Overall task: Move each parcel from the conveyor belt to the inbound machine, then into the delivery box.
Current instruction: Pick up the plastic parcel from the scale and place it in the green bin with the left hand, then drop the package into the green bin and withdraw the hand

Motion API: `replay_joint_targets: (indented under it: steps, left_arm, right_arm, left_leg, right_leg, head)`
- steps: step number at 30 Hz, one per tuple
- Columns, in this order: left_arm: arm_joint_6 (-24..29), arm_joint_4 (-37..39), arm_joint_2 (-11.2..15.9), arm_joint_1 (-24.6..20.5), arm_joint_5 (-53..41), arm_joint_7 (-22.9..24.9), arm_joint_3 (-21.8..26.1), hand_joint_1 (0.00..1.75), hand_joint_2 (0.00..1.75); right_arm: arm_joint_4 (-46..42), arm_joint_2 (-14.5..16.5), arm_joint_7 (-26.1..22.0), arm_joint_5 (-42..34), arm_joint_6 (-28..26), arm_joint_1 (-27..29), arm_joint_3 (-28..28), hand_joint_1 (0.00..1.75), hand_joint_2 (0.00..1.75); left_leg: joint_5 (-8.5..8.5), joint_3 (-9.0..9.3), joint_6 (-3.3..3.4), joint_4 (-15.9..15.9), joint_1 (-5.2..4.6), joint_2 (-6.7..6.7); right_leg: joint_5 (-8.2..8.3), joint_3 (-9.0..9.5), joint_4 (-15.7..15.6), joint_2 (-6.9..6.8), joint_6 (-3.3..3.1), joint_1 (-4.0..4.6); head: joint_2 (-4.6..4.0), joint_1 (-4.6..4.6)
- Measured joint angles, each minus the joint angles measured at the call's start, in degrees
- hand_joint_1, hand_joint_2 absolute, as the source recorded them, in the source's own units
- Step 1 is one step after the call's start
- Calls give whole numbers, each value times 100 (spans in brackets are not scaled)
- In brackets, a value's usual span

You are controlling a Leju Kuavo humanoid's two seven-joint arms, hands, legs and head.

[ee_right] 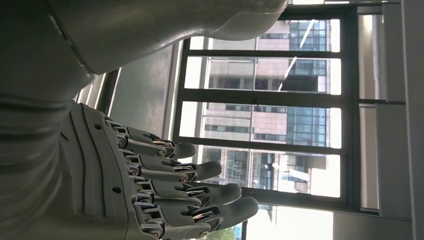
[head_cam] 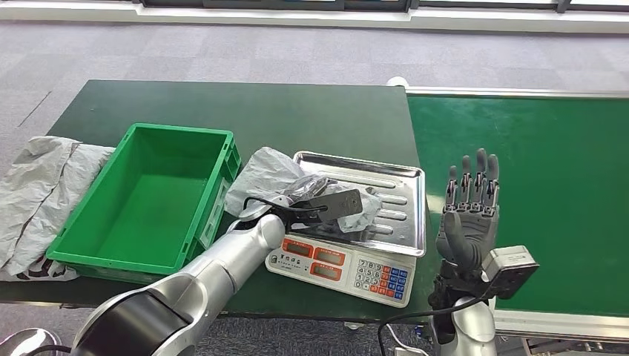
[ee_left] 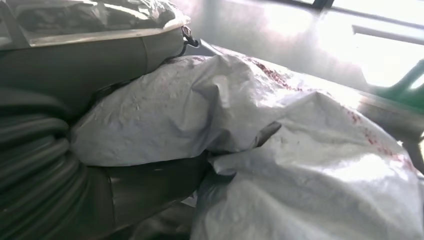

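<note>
grey carpet floor beyond, white sill strip along far edge. dark green table (head_cam: 297, 111) in front, bright green conveyor belt (head_cam: 534, 193) butting it on the right w/ a metal rail along its far side.

on the table: green delivery box (head_cam: 133, 256), open top, left of centre; crumpled grey bags (head_cam: 44, 185) lying flat just left of the box, touching its wall. inbound machine (head_cam: 348, 268), a white scale w/ red displays & keypad, near table's front edge, its steel tray (head_cam: 404, 185) on top.

grey parcel (head_cam: 271, 174), soft poly bag, draped across tray's left edge, part on the steel, part spilling toward the box wall. left hand (head_cam: 319, 202) lying on top of it over the tray, fingers (head_cam: 345, 202) curled down into the wrinkled plastic, gripping parcel. left wrist view: parcel (ee_left: 280, 150) bunched up tight against the thick grey thumb, faint red print on the film, folds pressed round the hand.

right hand (head_cam: 469, 215) upright at belt's near left edge, near the scale's right side, palm facing the head camera, fingers (head_cam: 482, 174) straight & spread, holding nothing, apart from parcel. right wrist view: same hand (ee_right: 150, 185) extended, fingers (ee_right: 200, 192) apart, against big windows w/ office blocks outside.
</note>
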Motion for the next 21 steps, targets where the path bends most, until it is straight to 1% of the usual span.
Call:
replay_joint_targets:
  steps: [2,5,7,8,11,14,17,19,21]
  left_arm:
    - [766,-80,7,-3,65,-654,129,175,175]
    - [2279,-403,8,-13,172,-1675,441,175,175]
    - [3000,-752,18,-11,203,-2020,648,175,175]
    - [3209,-959,40,1,215,-2058,747,175,175]
    - [3665,-1649,198,96,3,-1851,1076,175,175]
    - [4012,-2258,386,232,-808,-1475,1553,175,175]
    - [4075,-2768,482,401,-1604,-1211,2085,175,175]
    - [4079,-3095,507,531,-2264,-950,2509,175,175]
    - [4079,-3336,556,634,-2624,-761,2941,175,175]
  right_arm:
    - [1,0,0,-30,-46,29,0,0,175]
    - [0,0,0,-86,-136,93,0,0,175]
    - [-1,-1,0,-139,-219,142,0,0,175]
    - [-3,-3,0,-174,-255,171,0,0,175]
    - [-17,-17,0,-266,-312,297,-2,0,175]
    - [-52,-42,0,-289,-324,437,-5,0,175]
    - [-74,-57,0,-247,-325,510,-7,0,175]
    - [-79,-61,0,-213,-325,543,-10,0,175]
    - [-101,-62,0,-198,-318,588,-15,0,175]
  left_leg:
    - [0,-3,0,0,0,0]
    - [0,-4,0,0,0,-1]
    - [0,-6,0,0,0,-1]
    - [0,-6,0,0,0,-1]
    - [0,-6,0,-2,0,3]
    - [0,-5,-2,-3,0,9]
    - [3,-7,-4,-4,6,6]
    - [3,-8,-5,-4,7,7]
    - [2,-7,-5,-4,6,11]
  right_leg:
    - [0,-3,0,0,0,0]
    - [0,-5,0,0,0,0]
    - [0,-4,0,-1,0,0]
    - [0,-4,0,-2,0,0]
    - [0,-6,0,1,0,1]
    - [0,-11,1,6,-1,3]
    - [-1,-10,2,5,-2,5]
    - [-1,-10,3,7,-2,4]
    - [-1,-13,4,13,-2,3]
  head:
    - [0,0]
    - [0,0]
    - [0,0]
    - [0,0]
    - [0,0]
    - [0,-1]
    - [0,0]
    - [0,0]
    - [0,0]
